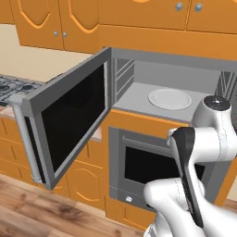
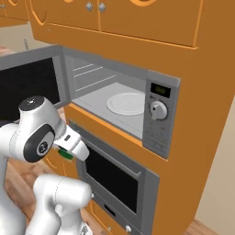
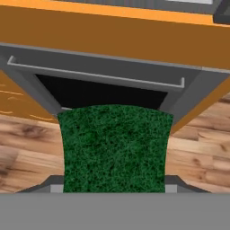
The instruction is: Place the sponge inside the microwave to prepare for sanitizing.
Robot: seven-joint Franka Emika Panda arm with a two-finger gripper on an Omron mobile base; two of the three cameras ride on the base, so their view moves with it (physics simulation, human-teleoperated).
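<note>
Gripper (image 2: 68, 155) holding the sponge (image 3: 114, 148) low, in front of the oven (image 2: 117, 176).

The gripper is clamped on the sponge, whose dark green face fills the middle of the hand view. The arm is folded, its hand level with the oven's bar handle (image 3: 96, 74), below the microwave (image 2: 114, 103). The microwave door (image 1: 69, 122) stands swung wide to the left, with a white turntable plate (image 1: 170, 98) inside.
</note>
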